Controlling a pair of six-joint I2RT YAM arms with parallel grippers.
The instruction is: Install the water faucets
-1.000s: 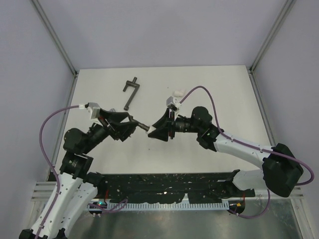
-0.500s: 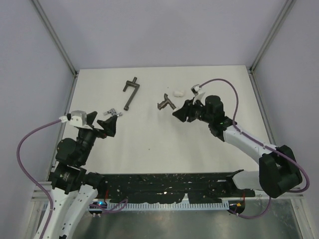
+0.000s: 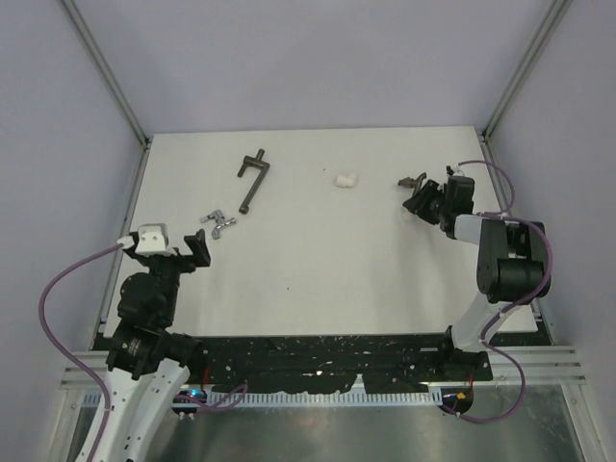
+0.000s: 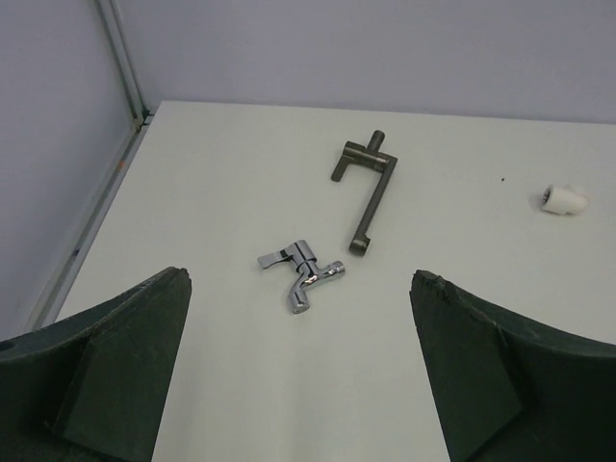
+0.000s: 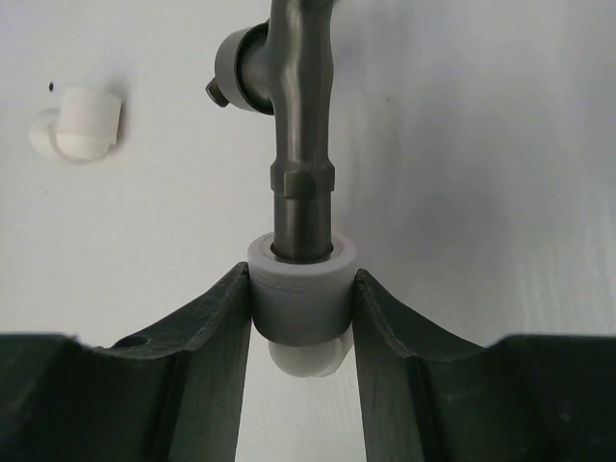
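Faucet [image 5: 301, 144], dull grey metal, stands in a smooth white cylindrical fitting [image 5: 301, 300].

We see one shiny silver faucet [image 4: 300, 276] and one dull dark grey-bronze faucet [image 5: 294, 115]. The held elbow fitting [image 5: 300, 303] is white, shaded grey; the loose elbow fitting [image 5: 77, 123] is plain white. The T-handled bar [image 4: 364, 188] is dark grey, the table [image 3: 318, 260] off-white and the walls [image 3: 289, 58] pale lilac-grey.
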